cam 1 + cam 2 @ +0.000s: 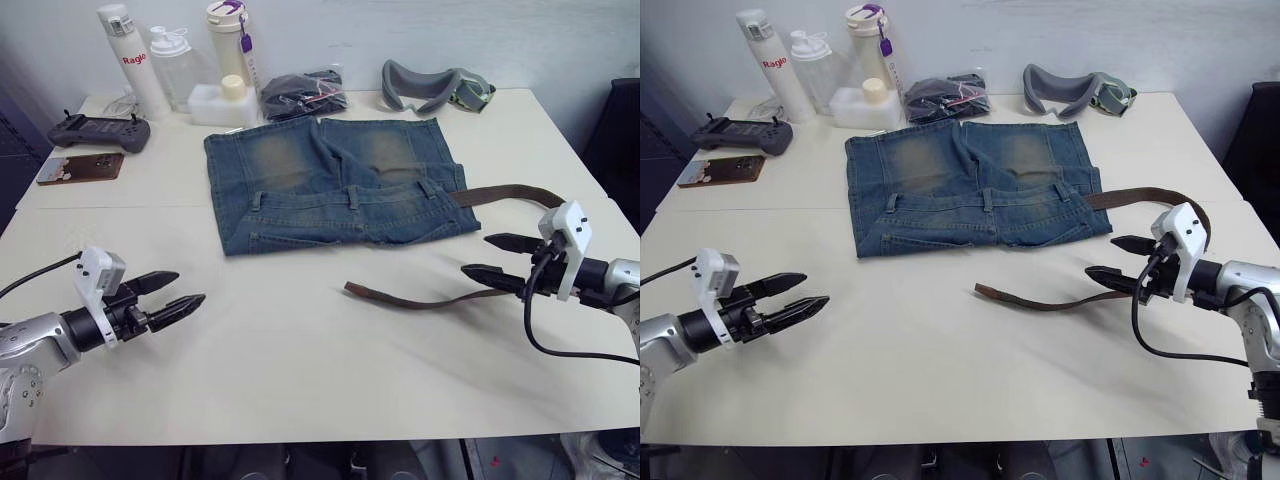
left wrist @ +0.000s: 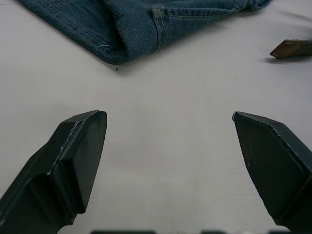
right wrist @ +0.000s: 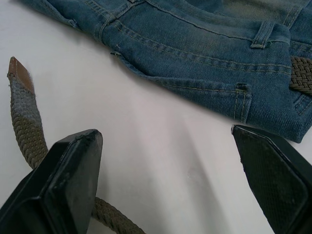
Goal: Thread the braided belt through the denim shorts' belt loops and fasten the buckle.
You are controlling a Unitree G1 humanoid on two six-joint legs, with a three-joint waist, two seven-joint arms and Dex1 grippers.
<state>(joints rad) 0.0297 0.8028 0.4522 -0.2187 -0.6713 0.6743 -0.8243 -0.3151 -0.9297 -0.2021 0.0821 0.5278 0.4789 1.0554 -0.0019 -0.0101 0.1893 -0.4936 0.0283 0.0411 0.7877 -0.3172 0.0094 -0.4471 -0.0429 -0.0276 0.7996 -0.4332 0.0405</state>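
The denim shorts lie flat at the table's middle back, waistband toward me, with belt loops along it. The braided belt comes out of the waistband's right end, curves round behind my right gripper and runs back left across the table to its free tip. The right gripper is open just above that strand; in the right wrist view the belt passes under one finger. My left gripper is open over bare table at the front left, short of the shorts' corner. The buckle is hidden.
Along the back edge stand a white flask, a clear bottle, a white tub, a black bundle in a bag and grey goggles. A controller and a phone lie at the back left.
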